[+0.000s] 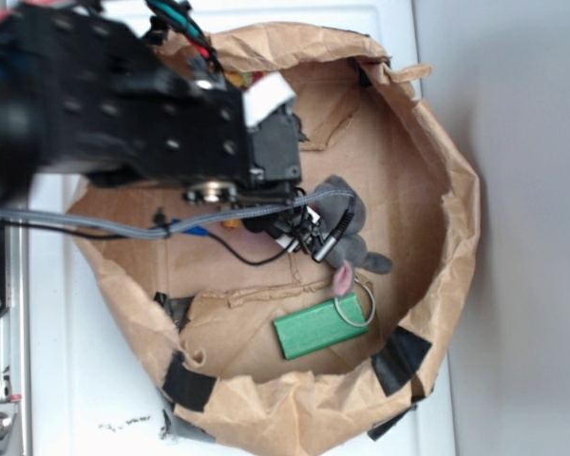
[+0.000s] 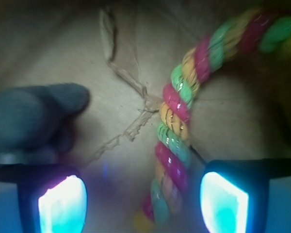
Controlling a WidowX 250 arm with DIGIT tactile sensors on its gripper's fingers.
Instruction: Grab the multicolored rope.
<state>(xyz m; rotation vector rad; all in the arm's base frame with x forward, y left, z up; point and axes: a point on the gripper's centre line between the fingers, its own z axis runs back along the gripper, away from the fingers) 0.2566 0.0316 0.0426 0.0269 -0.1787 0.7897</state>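
So, brown paper bag (image 1: 456, 204) with rolled-down rim, black tape patches, sitting on white table (image 1: 76, 380); grey wall on one side. Inside: one grey plush (image 1: 347, 214), one green block (image 1: 320, 331), one wire ring (image 1: 353, 311) by block. My arm (image 1: 104, 104) blocks upper-left part of bag in exterior view. Rope (image 2: 177, 126) only clear on wrist cam: lies between my fingers (image 2: 63, 206), nearer one pad, plush beside. My gripper (image 2: 143, 204) wide open, holding nothing.
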